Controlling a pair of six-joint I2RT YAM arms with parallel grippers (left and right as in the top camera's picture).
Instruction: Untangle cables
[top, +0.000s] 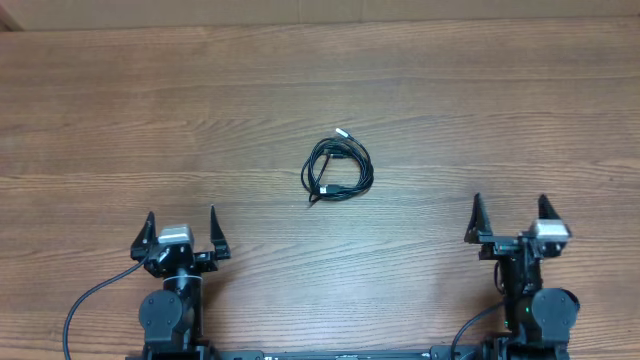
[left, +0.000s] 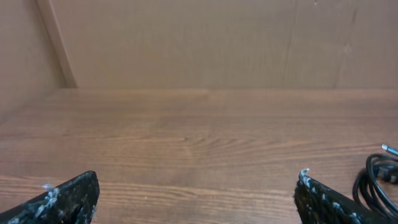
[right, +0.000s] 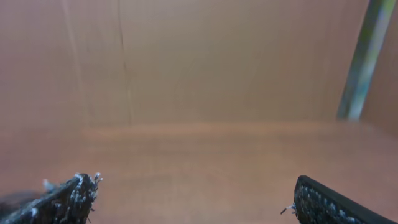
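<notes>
The cables (top: 337, 169) lie as a small coiled tangle of thin black cords in the middle of the wooden table, with a silvery plug tip at the top. Part of the tangle shows at the right edge of the left wrist view (left: 379, 180). My left gripper (top: 181, 232) is open and empty near the front left, well short of the tangle. My right gripper (top: 509, 217) is open and empty near the front right. In the wrist views, both left fingers (left: 199, 190) and both right fingers (right: 194, 194) stand wide apart with nothing between them.
The wooden table (top: 150, 110) spreads around the tangle. A brown cardboard wall (left: 199, 43) stands behind the table's far edge. Thicker black arm cables (top: 90, 305) run by the arm bases at the front.
</notes>
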